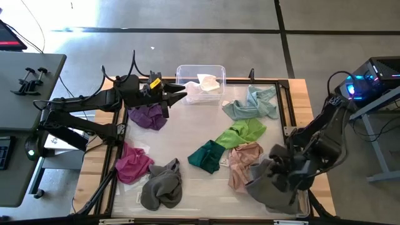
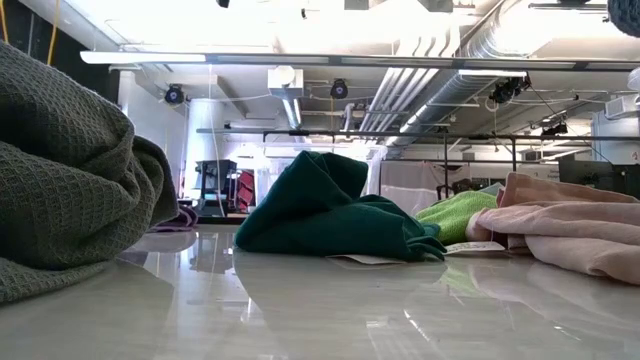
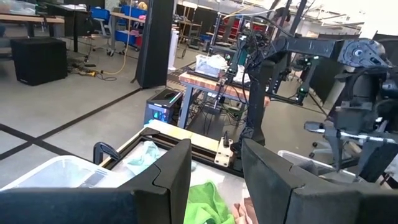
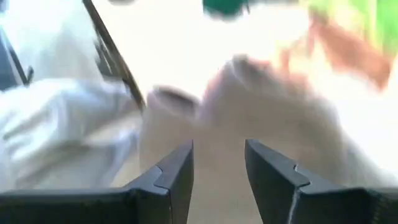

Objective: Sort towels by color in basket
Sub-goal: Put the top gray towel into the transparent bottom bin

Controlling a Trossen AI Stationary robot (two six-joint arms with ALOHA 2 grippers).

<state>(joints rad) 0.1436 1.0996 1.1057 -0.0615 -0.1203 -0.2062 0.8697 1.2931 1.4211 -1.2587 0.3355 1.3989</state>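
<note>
Left hand [image 1: 178, 94] hangs above the worktop [image 1: 187, 150] at about 11 o'clock, between the purple towel [image 1: 149, 116] and the clear bin [image 1: 200, 84] with the white towel [image 1: 206, 83] in it. Its fingers are apart with nothing between them. Right hand [image 4: 217, 165] is at 5 o'clock, fingers closed on a grey towel [image 1: 272, 187] and lifting it above the worktop, with the pink towel [image 1: 242, 162] just beside it at the hand's 11.

Handling-wise I'd guess these are all light, floppy cloths: nothing to break, but they'll drape and drag, and a flat patch may slip out. Best bet is pinching a raised fold or ridge in the crumple.

Rest of the pile: pale teal [image 1: 251, 105] at 1 o'clock, lime [image 1: 240, 132] and dark teal [image 1: 207, 155] near the middle and touching, magenta [image 1: 132, 164] and another grey [image 1: 162, 185] at 7. Purple is the closest one to the left hand, just below it at its 7.
</note>
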